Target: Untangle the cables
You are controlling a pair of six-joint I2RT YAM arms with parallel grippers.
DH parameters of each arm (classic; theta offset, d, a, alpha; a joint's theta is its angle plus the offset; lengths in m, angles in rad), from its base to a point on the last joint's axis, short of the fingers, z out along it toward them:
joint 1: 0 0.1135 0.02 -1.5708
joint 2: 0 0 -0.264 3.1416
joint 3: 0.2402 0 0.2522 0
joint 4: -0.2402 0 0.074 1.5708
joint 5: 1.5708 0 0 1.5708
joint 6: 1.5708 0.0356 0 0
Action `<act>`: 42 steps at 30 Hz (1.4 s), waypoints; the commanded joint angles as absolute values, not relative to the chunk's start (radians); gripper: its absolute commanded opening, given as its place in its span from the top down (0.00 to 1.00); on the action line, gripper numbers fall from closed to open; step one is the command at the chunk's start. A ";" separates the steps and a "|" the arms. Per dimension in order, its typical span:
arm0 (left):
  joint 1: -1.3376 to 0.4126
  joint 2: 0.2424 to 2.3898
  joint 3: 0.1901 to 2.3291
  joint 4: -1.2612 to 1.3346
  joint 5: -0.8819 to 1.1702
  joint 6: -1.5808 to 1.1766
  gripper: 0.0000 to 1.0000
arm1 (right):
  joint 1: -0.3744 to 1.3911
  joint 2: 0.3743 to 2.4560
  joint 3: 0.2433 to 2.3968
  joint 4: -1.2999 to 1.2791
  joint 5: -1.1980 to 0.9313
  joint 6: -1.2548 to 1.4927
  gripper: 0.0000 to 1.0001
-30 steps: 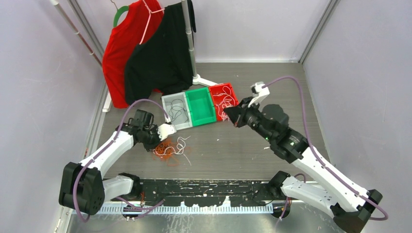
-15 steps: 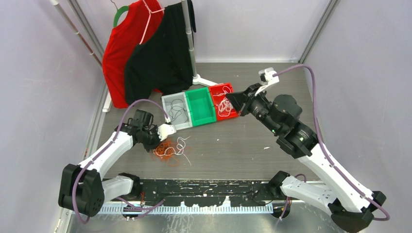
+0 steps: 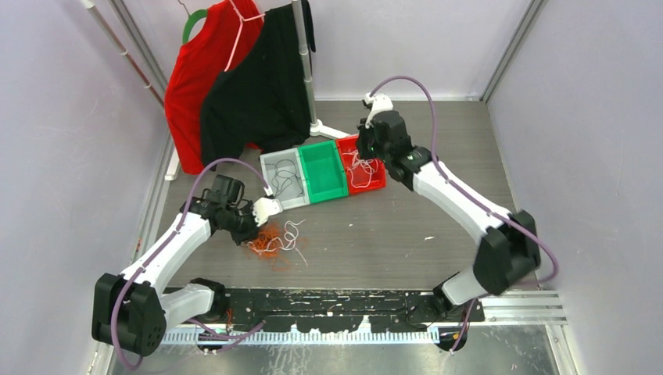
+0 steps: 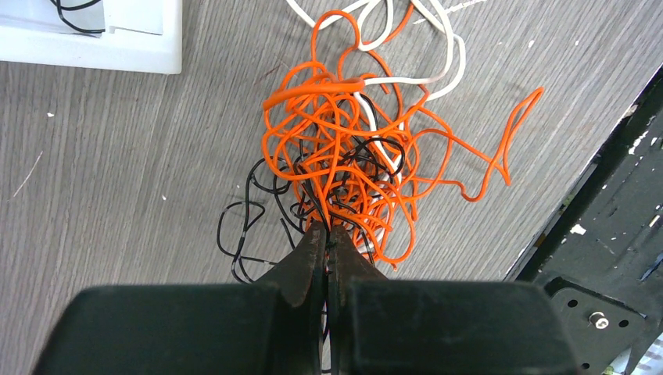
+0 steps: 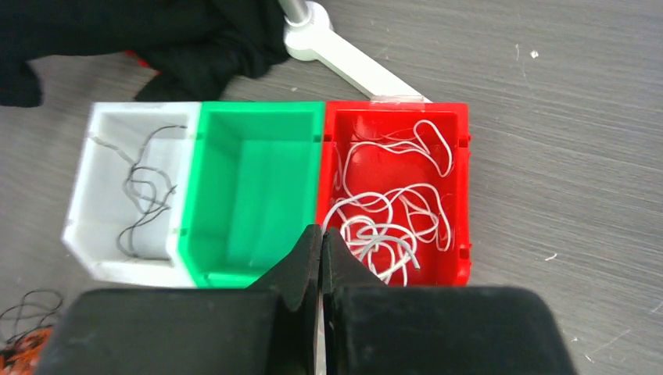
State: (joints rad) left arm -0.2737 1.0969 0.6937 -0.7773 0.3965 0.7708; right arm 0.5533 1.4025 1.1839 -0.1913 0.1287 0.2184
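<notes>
My left tool (image 4: 324, 234) pinches the cables (image 4: 332, 152) mid-frame; my right tool (image 5: 320, 234), clenched on a white strand, should open and let it go.

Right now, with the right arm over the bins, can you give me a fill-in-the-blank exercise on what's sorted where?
1. The cables in the red bin are all ___.
2. The green bin between the other two is ___.
3. The strands in the white bin are ___.
4. The snarl that the left gripper is pinched shut on is mostly ___.

Missing words: white; empty; black; orange.
</notes>
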 commanded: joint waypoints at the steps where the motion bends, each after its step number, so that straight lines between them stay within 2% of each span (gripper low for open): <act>1: -0.278 1.080 0.727 -0.789 0.427 0.778 1.00 | 0.491 1.556 1.355 -0.134 0.083 0.175 0.91; 4: -0.277 1.078 0.724 -0.786 0.426 0.775 1.00 | 0.483 1.640 1.433 -0.179 0.134 0.174 0.52; 5: -0.277 1.077 0.722 -0.784 0.426 0.775 1.00 | 0.484 1.649 1.443 -0.185 0.156 0.170 0.46; 10: -0.276 1.070 0.704 -0.780 0.413 0.787 1.00 | 0.504 1.582 1.367 -0.116 0.144 0.165 0.37; 18: -0.277 1.074 0.696 -0.777 0.401 0.794 1.00 | 0.705 1.508 1.192 -0.103 0.041 0.146 0.37; 22: -0.276 1.073 0.696 -0.777 0.393 0.794 1.00 | 0.814 1.500 1.069 -0.019 -0.027 0.206 0.40; 28: -0.277 1.068 0.694 -0.778 0.383 0.798 1.00 | 0.969 1.555 0.950 0.129 -0.016 0.305 0.42; 37: -0.277 1.063 0.695 -0.772 0.377 0.778 1.00 | 1.053 1.742 0.997 0.194 0.104 0.439 0.45; 42: -0.277 1.056 0.693 -0.775 0.376 0.777 1.00 | 1.074 1.828 1.041 0.194 0.140 0.449 0.52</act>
